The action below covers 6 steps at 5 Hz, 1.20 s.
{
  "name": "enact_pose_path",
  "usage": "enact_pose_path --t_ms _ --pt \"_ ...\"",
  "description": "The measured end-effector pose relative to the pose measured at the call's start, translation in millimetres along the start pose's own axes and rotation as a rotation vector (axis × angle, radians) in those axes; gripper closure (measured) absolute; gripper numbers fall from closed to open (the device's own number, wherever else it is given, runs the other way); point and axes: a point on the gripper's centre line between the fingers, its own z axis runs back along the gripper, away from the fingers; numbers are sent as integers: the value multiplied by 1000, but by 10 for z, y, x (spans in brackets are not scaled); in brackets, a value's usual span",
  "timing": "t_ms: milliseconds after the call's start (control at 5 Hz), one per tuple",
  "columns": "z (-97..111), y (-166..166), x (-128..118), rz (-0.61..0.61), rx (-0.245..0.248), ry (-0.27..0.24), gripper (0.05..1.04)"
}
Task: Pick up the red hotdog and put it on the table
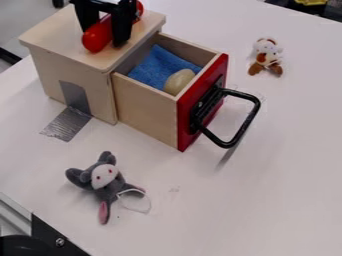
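Well, a white table [267, 165] is spreading across the frame, a wooden box [79, 75] standing at upper left with its red-fronted drawer [147, 112] jutting toward the centre. Over the box top the black gripper [105, 36] is hanging, while a blue cloth [159, 65] is lying in the drawer and a gray plush toy [103, 182] at lower left. Between the gripper's two sides the red hotdog [97, 38] is slanting, grasped or loose I cannot tell, and a brown-and-white toy [266, 57] is lying at upper right.
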Motion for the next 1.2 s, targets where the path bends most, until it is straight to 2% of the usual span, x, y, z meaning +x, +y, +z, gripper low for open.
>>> enact_pose_path --t_ms 200,400,600,800,1200 --pt "46 -22 -11 1 -1 -16 584" --pt "32 -96 -20 4 -11 -20 584" --pt "45 -457 -1 -3 -71 -46 584" --pt "33 -975 15 -39 -117 -58 584" --pt "-14 -1919 73 -79 -116 -61 584"
